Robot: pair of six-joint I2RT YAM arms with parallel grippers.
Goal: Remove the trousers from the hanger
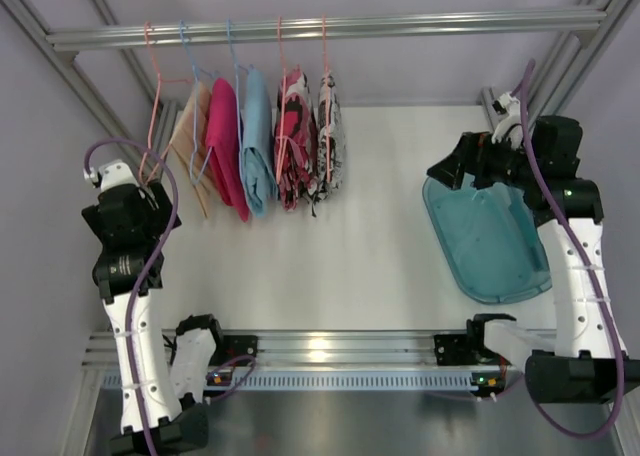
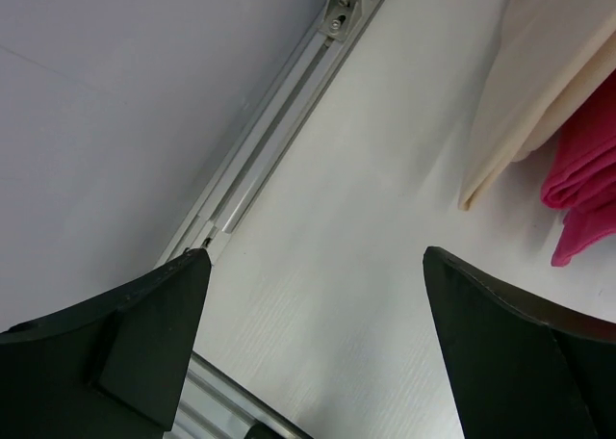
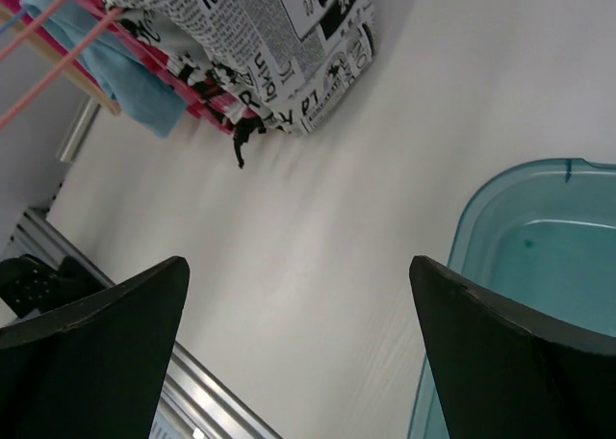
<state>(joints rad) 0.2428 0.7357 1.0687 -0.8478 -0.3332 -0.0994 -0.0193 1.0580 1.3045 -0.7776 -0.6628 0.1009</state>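
The left arm (image 1: 128, 276) is raised at the left side and the right arm (image 1: 575, 266) at the right, each bent forward. The left end effector (image 2: 318, 266) and the right end effector (image 3: 298, 266) are held with jaws spread wide apart.

Bright even light, soft shadows, rail glare, blurred wrist foregrounds

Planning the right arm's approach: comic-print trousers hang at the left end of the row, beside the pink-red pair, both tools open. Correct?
No: the comic-print trousers hang at the row's right end, not the left, as the top external view shows. They are beside the pink-red pair; left tool and right tool are open.
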